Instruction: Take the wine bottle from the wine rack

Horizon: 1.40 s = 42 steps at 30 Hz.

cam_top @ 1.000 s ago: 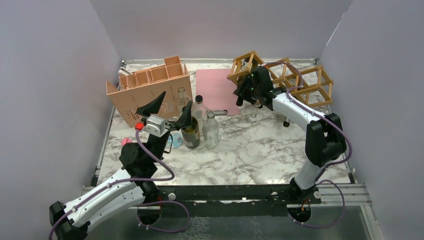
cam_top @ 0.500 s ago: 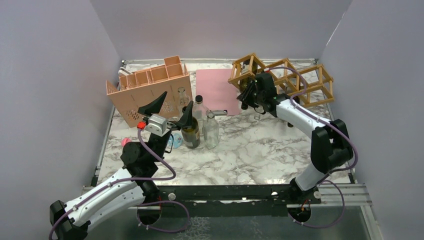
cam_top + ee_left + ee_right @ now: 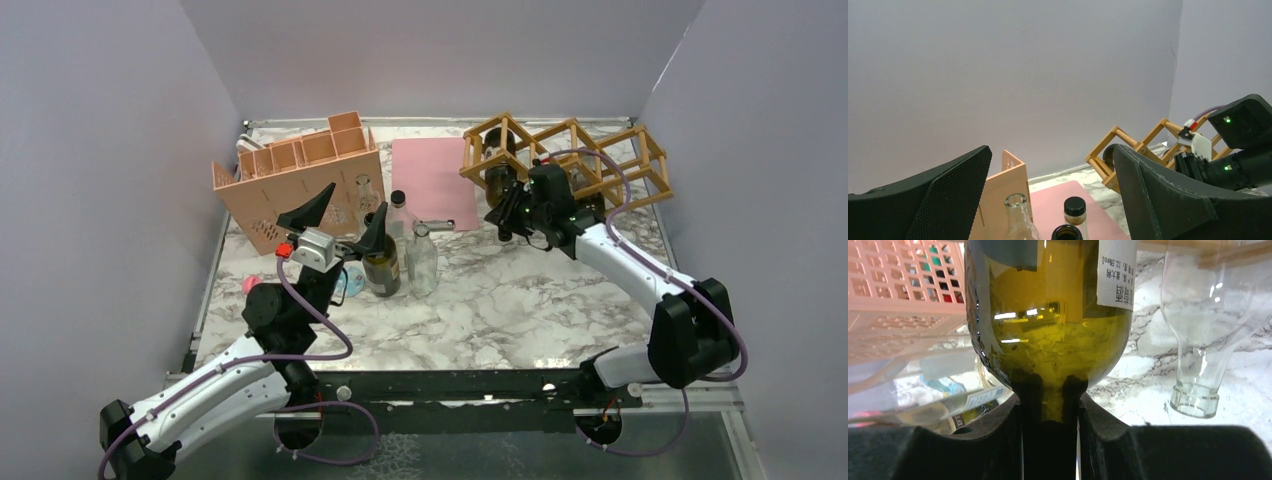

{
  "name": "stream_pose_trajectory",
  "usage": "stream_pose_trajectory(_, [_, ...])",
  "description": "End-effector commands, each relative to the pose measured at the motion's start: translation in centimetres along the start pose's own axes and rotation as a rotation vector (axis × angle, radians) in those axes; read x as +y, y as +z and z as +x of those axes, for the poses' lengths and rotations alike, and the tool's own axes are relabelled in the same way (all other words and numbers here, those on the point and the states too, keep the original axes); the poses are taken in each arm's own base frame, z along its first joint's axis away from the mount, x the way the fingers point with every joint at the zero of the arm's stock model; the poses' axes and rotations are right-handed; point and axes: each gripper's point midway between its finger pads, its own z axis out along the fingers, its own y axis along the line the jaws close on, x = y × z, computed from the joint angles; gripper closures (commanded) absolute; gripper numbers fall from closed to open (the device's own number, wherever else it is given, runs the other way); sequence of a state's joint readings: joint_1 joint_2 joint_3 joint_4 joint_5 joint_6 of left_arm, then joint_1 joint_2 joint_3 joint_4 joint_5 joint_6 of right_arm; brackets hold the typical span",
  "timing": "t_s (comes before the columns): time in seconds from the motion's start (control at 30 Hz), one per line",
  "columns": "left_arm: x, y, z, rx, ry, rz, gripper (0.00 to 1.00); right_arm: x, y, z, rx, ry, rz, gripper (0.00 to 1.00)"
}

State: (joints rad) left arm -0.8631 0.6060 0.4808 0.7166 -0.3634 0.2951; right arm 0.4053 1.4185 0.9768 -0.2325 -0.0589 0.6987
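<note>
Surface: a white table (image 3: 520, 300) with grey marble veining and a dark metal rail along its near edge
Room: plain lilac walls (image 3: 430, 50) close the table in on the left, back and right
Back of table: a salmon-pink perforated box (image 3: 300, 190) at the left, a flat pink mat (image 3: 432, 180) in the middle, the wine rack (image 3: 598, 158) at the right
Centre: a dark brown bottle (image 3: 381, 268) stands upright with two clear bottles (image 3: 422, 258) just beside it
Left gripper (image 3: 342, 218): jaws spread wide, holding nothing, hanging over the mouth of the dark brown bottle
Right gripper (image 3: 510, 215): at the near left end of the rack, its fingers (image 3: 998, 435) clamped tight on either side of the wine bottle's neck
Wine bottle (image 3: 1053, 335): olive-green glass with a white paper label, its body apparently inside the rack's leftmost cell, though the top view is too dark there to be sure it rests on the sticks
Beside it: a clear empty bottle (image 3: 1198, 340), seen in the right wrist view
</note>
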Motion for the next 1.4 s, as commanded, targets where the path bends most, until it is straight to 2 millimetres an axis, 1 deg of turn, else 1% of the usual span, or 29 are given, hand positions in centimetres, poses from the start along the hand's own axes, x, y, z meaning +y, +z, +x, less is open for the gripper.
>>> stream_pose_trajectory(0.0, [-0.3,0.1,-0.4,-0.023,-0.015,0.015,0.01,0.5,-2.0,-0.4,-0.032,-0.031,-0.053,0.86])
stream_pose_trajectory(0.17, [-0.3,0.1,-0.4,-0.023,-0.018,0.017,0.01,0.7,-3.2,0.7,0.005,-0.055,-0.081,0.86])
stream_pose_trajectory(0.33, [-0.4,0.1,-0.3,-0.019,-0.020,0.020,0.01,0.7,-4.2,2.4,0.064,-0.075,-0.107,0.87])
stream_pose_trajectory(0.63, [-0.8,0.3,0.2,-0.008,-0.025,0.030,0.01,0.5,-8.3,3.7,0.099,-0.152,-0.125,0.90])
stream_pose_trajectory(0.83, [-0.9,0.3,0.3,-0.007,-0.032,0.036,0.01,0.5,-10.2,5.2,0.155,-0.189,-0.160,0.91])
stream_pose_trajectory(1.13, [-1.3,0.3,0.3,-0.009,-0.042,0.053,0.01,0.5,-13.8,5.6,0.164,-0.222,-0.174,0.93])
stream_pose_trajectory(1.37, [-1.8,0.4,0.2,-0.014,-0.043,0.077,0.01,0.3,-15.7,7.2,0.200,-0.220,-0.208,0.93])
